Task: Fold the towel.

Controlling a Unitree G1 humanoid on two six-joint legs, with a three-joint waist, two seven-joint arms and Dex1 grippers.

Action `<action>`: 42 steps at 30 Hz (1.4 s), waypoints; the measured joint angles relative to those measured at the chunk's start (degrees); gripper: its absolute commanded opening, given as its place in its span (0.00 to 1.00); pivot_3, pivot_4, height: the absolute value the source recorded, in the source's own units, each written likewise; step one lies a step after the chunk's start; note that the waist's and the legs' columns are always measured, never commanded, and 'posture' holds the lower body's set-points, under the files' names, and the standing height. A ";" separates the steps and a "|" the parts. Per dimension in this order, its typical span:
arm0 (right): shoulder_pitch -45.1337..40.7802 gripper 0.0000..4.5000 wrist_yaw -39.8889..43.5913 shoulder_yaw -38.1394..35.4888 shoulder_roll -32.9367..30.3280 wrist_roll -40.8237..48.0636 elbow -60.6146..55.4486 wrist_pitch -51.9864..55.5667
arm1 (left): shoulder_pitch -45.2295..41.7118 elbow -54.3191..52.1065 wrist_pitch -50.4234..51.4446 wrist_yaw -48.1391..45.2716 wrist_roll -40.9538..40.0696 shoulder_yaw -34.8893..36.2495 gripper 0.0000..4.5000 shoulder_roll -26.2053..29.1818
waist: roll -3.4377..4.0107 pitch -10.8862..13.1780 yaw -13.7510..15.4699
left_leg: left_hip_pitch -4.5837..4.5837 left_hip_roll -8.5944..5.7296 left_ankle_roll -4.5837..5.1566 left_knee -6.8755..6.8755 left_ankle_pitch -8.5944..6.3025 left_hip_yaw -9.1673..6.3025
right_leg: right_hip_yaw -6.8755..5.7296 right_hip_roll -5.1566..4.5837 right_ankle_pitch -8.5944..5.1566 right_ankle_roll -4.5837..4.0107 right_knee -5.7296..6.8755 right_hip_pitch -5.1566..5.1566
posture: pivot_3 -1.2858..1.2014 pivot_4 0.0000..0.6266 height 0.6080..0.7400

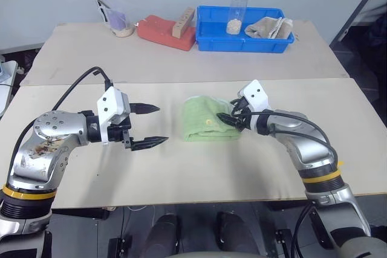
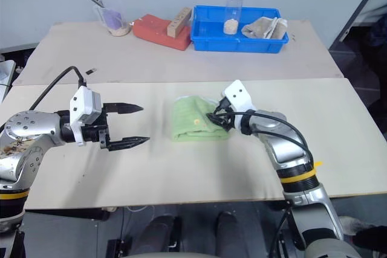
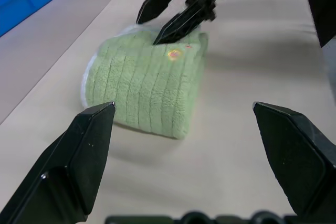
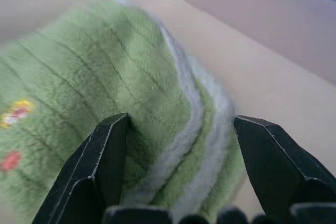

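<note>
The towel [image 1: 208, 119], light green with white edging and a small printed logo, lies folded into a small thick rectangle in the middle of the near table. My right gripper [image 1: 228, 119] is at its right edge, open, with the towel's layered white-edged border [image 4: 189, 114] between its fingers and one fingertip [image 3: 157, 38] above the pile near the logo. My left gripper [image 1: 162, 124] hovers to the left of the towel, apart from it, pointing at it with its fingers [image 3: 84, 150] spread wide and nothing between them.
At the back stands a blue bin [image 1: 242, 43] holding a clear tube [image 1: 239, 10] and a beige cloth [image 1: 269, 27]. Left of it lie a red object [image 1: 163, 31] with a wooden block [image 1: 183, 21] and a cup [image 1: 121, 23]. A seam [image 1: 181, 81] splits the two tabletops.
</note>
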 measured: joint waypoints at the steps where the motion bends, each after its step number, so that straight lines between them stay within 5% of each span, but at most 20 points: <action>1: 0.00 0.78 -0.35 0.00 0.00 -0.51 0.89 -0.37 | 0.13 -0.68 0.02 0.00 -0.15 0.19 0.99 0.00 | 0.00 0.00 -0.05 | 0.01 0.00 0.00 -0.01 0.00 0.01 | 0.01 0.03 0.00 0.00 0.01 -0.01 | 0.52 0.24 1.00; 13: -2.93 0.78 -0.52 -5.73 6.86 4.77 8.60 9.39 | 0.98 -1.68 -0.99 0.76 -0.11 0.55 0.99 -0.23 | 0.01 -0.01 -1.18 | 0.10 0.07 0.01 -0.09 0.00 -0.01 | 0.03 0.20 0.00 -0.03 0.17 -0.04 | 0.52 0.24 1.00; 24: -3.59 0.01 0.51 -7.20 8.62 6.88 8.93 12.29 | 0.90 -1.40 -2.35 3.23 0.19 0.55 1.00 -1.70 | 0.01 -0.01 -1.19 | 0.12 0.08 0.00 -0.09 0.00 -0.01 | 0.04 0.20 0.00 -0.03 0.18 -0.05 | 0.52 0.24 1.00; 32: -5.83 0.01 0.68 -10.44 1.82 6.66 8.99 11.17 | 0.87 -0.84 -1.13 2.89 -2.70 1.63 1.00 -2.16 | 0.02 0.01 -0.75 | 0.00 0.02 0.00 -0.07 0.00 0.00 | 0.02 0.06 0.00 -0.01 0.15 -0.09 | 0.52 0.24 1.00; 36: -10.82 0.01 0.80 -14.61 -4.04 4.99 18.34 6.34 | -0.65 -1.21 2.00 0.70 -6.84 2.53 1.00 -0.54 | 0.01 0.00 -0.96 | 0.08 0.00 0.01 -0.05 0.00 0.04 | 0.02 0.13 0.00 -0.01 0.04 0.02 | 0.52 0.24 1.00; 40: -12.01 0.01 1.45 -14.61 -3.35 3.69 27.70 3.82 | -2.59 -1.59 2.69 -0.58 -7.79 2.12 1.00 -0.07 | 0.01 0.00 -1.51 | 0.09 0.09 0.01 -0.13 0.00 0.05 | 0.05 0.24 0.00 -0.03 0.11 -0.06 | 0.52 0.24 1.00; 42: -12.03 0.20 1.44 -14.15 -2.69 2.85 31.44 2.47 | -3.67 -1.54 2.69 -0.71 -7.75 1.79 1.00 -0.08 | 0.02 0.00 -1.73 | 0.06 0.08 0.01 -0.15 0.00 0.06 | 0.08 0.22 0.00 -0.03 0.17 -0.08 | 0.52 0.24 1.00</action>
